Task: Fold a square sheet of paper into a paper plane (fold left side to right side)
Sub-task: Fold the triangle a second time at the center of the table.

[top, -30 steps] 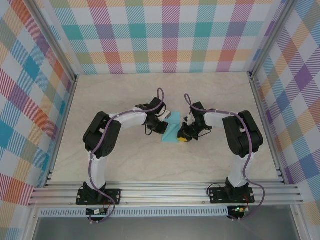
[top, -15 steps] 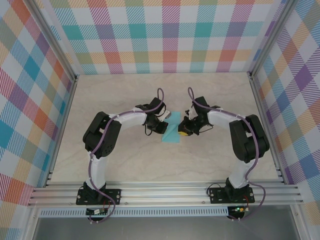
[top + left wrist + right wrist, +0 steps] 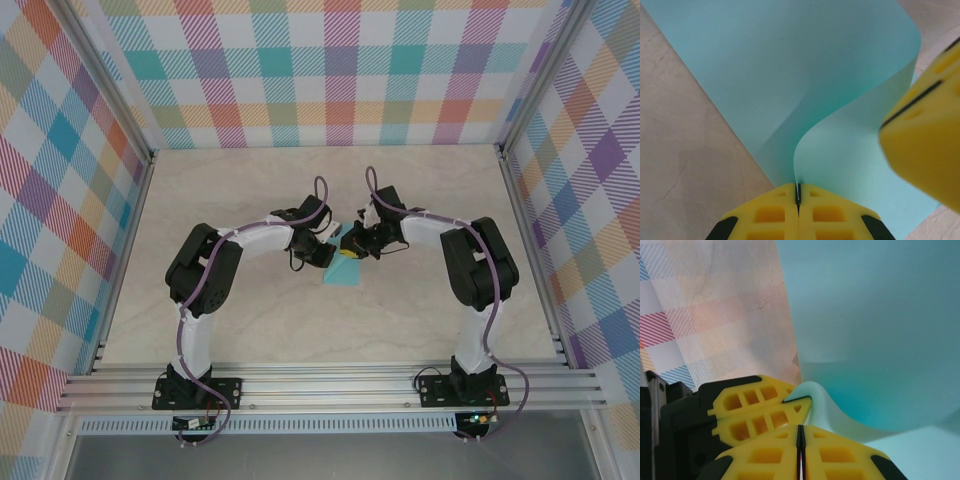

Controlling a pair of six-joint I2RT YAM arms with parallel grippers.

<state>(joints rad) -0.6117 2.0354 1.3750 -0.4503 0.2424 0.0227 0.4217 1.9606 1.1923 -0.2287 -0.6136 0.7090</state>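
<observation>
Square sheet of paper [image 3: 790,65]: thin, floppy, buckles easily, so pinch it by the edges. Right now left gripper [image 3: 798,191] is clamped on its lifted edge, rest on the bench [image 3: 680,150]; right gripper [image 3: 800,432], closed, just beside left gripper.

Top view: the thin turquoise square paper sheet [image 3: 343,278] lies largely hidden under the left gripper [image 3: 328,253] and right gripper [image 3: 350,248]; only its 6 o'clock portion shows. Left wrist view: the frame edge cuts the sheet at 12 o'clock, and a blurred yellow plastic finger [image 3: 922,135] is cropped at 3 o'clock.

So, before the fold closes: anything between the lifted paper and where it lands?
Nothing visible lies on the square sheet of paper. The left hand, shut on its edge, sits beside the right hand.
</observation>
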